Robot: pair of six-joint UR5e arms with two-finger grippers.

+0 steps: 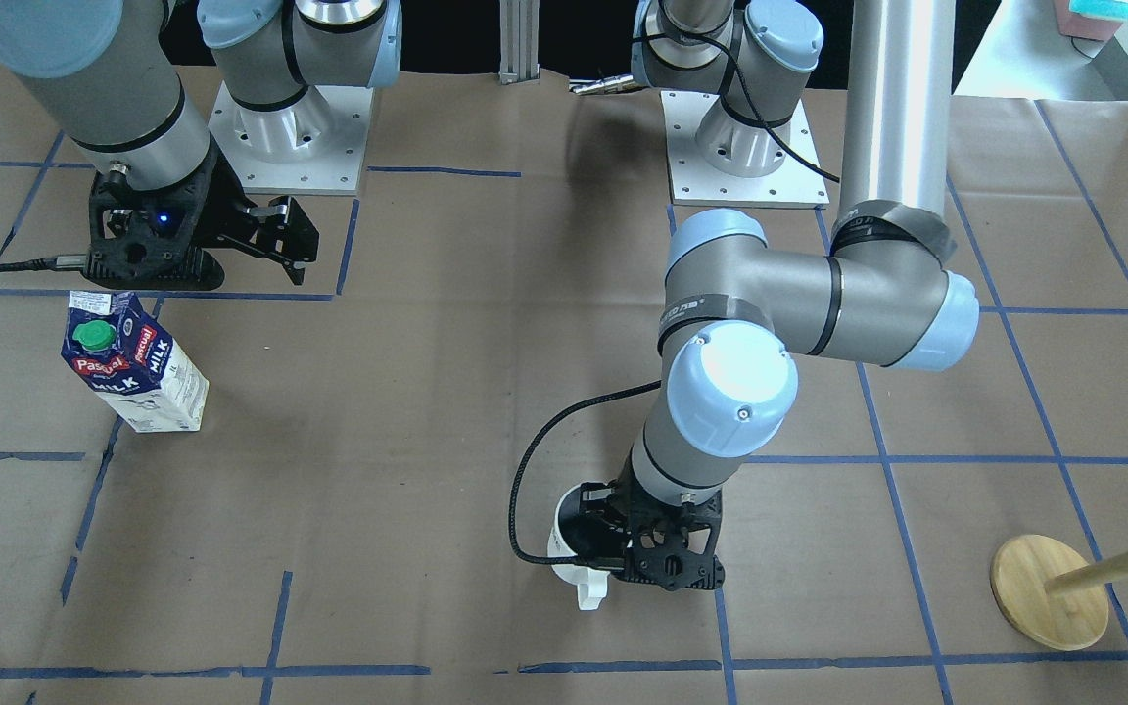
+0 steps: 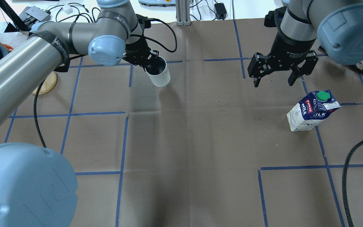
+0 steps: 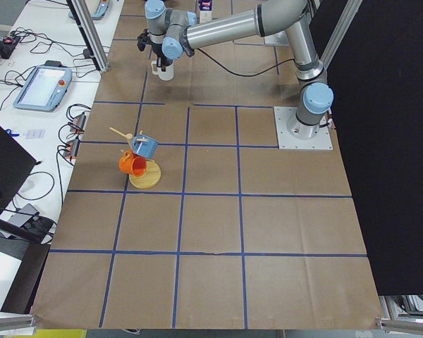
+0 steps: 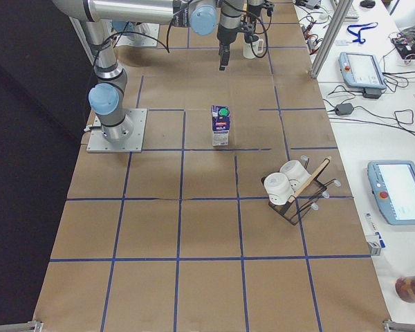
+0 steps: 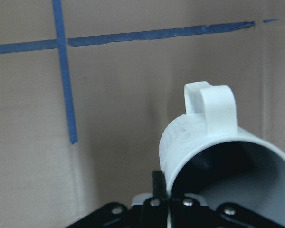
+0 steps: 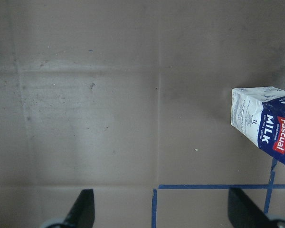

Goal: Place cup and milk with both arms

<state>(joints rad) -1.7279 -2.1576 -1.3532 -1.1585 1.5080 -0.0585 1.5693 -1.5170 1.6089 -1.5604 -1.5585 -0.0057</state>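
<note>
the brown paper table [image 2: 200, 142] has blue tape lines [image 2: 123, 142], the left claw [image 2: 146, 61] is pinched on the rim of the white cup [image 2: 160, 75], the right claw [image 2: 274, 82] hangs wide open near the standing milk [image 2: 312, 110], and the right side view shows a rack of white mugs [image 4: 288, 183] that the front view does not.

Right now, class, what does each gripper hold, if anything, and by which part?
The left gripper holds the cup by its rim, away from the handle. The right gripper is open and empty; the milk stands untouched.
</note>
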